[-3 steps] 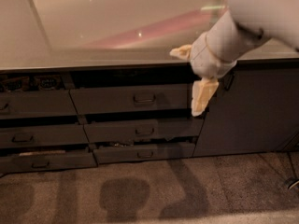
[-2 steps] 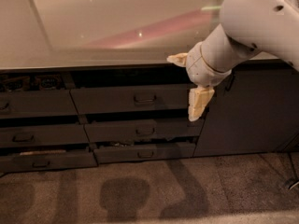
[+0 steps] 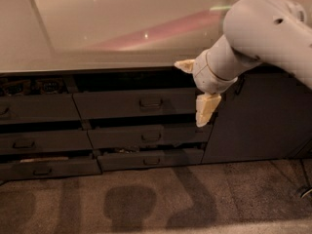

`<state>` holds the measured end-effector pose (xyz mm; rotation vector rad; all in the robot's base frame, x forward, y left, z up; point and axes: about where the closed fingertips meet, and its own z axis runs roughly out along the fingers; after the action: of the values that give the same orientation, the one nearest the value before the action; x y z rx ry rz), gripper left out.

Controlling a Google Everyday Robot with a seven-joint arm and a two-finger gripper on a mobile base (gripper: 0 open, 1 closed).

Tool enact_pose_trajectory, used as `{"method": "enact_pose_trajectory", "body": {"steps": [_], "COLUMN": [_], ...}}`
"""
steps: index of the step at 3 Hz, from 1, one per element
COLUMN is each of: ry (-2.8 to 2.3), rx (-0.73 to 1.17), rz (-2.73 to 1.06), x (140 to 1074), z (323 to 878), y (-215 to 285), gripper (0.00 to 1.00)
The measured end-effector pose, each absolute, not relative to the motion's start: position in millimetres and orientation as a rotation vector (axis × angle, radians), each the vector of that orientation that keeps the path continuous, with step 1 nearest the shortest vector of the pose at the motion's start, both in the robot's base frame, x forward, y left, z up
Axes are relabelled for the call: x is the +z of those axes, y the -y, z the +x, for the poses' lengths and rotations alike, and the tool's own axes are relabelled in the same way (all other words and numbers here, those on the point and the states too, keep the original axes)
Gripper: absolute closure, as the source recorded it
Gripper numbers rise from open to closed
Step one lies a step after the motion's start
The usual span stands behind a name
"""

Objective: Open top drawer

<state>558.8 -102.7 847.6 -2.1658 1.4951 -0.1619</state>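
The top drawer (image 3: 122, 104) is a wide dark grey front under the countertop, with a small dark loop handle (image 3: 150, 103) at its centre. A dark gap shows above its front. My gripper (image 3: 195, 87) hangs from the white arm (image 3: 263, 28) in front of the drawer's right end, to the right of the handle. Its two cream fingers are spread apart, one fingertip (image 3: 184, 65) up near the counter edge and the other fingertip (image 3: 204, 110) lower, over the drawer's right edge. It holds nothing.
Two shallower drawers (image 3: 146, 136) lie below the top one, and another column of drawers (image 3: 34, 108) stands to the left. A tall plain cabinet door (image 3: 258, 116) is at the right. The pale countertop (image 3: 107, 28) is above; carpet (image 3: 146, 199) is below.
My gripper and arm have moved left and a little down, closer to the right end of the top drawer front. The drawers have not moved.
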Motion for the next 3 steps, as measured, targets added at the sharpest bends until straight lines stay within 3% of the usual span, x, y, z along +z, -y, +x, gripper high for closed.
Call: {"method": "enact_pose_trajectory", "body": {"steps": [1,3], "ry": [-1.505,-1.635], "rx": [-0.173,0.037], "rz": [-2.182,-2.168], "x": [815,759], "z": [583,623], "y": [116,141], "gripper": [0.0,0.0]}}
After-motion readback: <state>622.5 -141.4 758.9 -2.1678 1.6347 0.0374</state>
